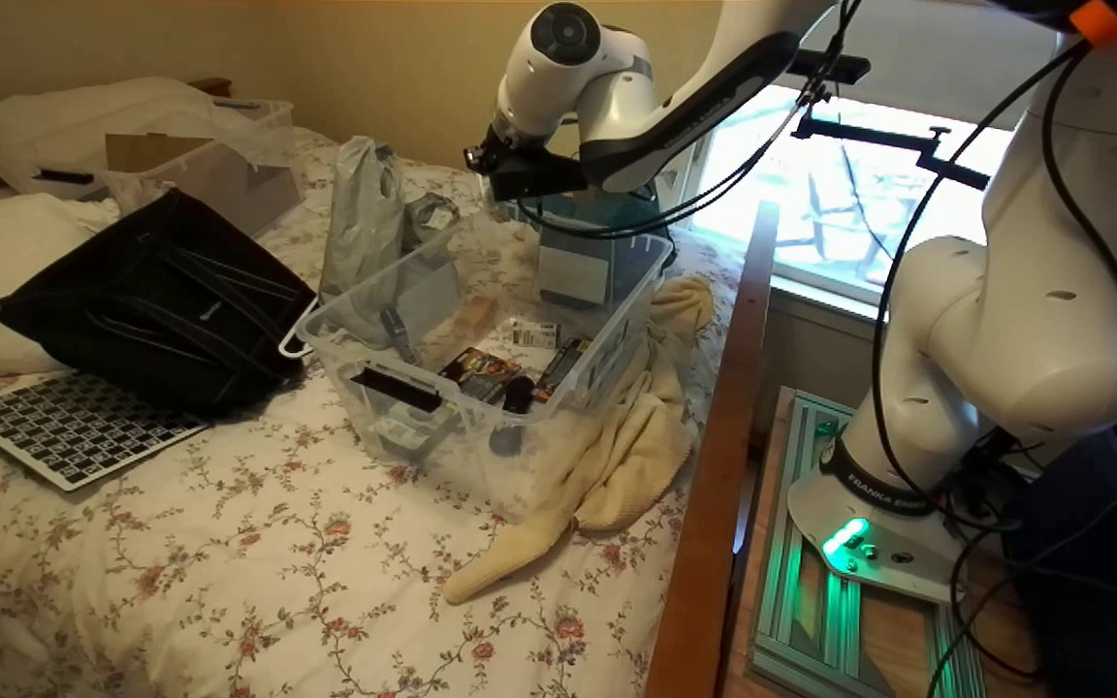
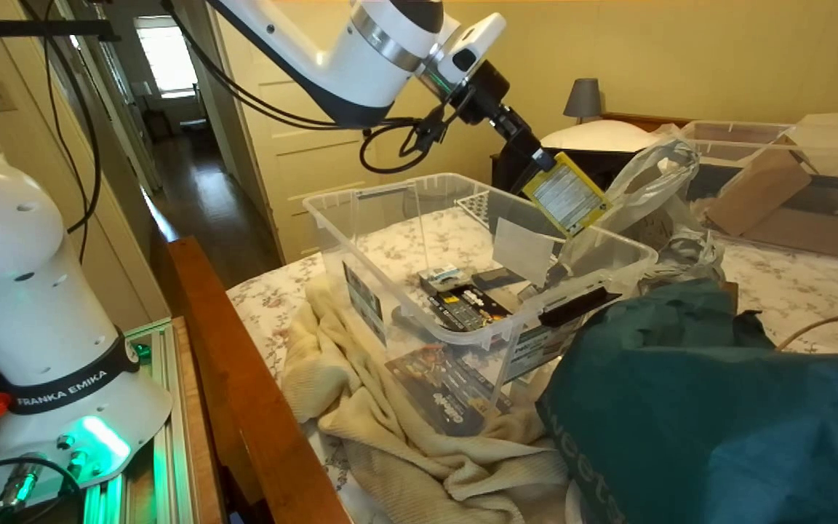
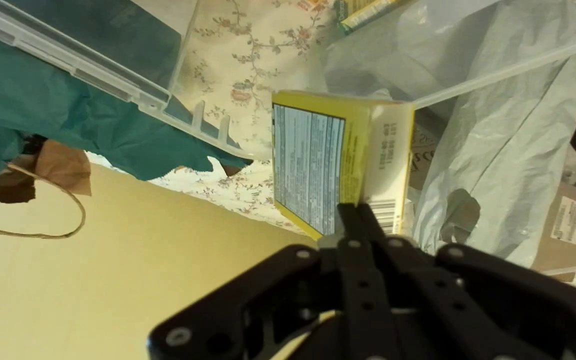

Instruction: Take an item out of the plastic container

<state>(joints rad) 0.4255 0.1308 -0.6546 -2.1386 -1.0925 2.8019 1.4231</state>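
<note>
My gripper (image 2: 540,159) is shut on one edge of a yellow box (image 2: 568,196) with a pale printed panel. In the wrist view the fingertips (image 3: 355,207) pinch the edge between the box's (image 3: 308,165) printed face and its barcode side. The box is tilted and held at the height of the clear plastic container's (image 2: 477,338) rim. In the wrist view it covers a corner of that rim (image 3: 133,97). The container (image 1: 481,456) holds several small packs, such as a dark pack (image 1: 481,373). The gripper (image 1: 495,174) also shows in an exterior view, where the box is visible.
A grey plastic bag (image 1: 360,223) stands against the container. A teal bag (image 2: 717,407), a black bag (image 1: 161,301) and a beige blanket (image 1: 636,427) lie around it. A wooden bed rail (image 1: 714,465) runs between bed and robot base. More clear bins (image 1: 209,184) stand by the pillows.
</note>
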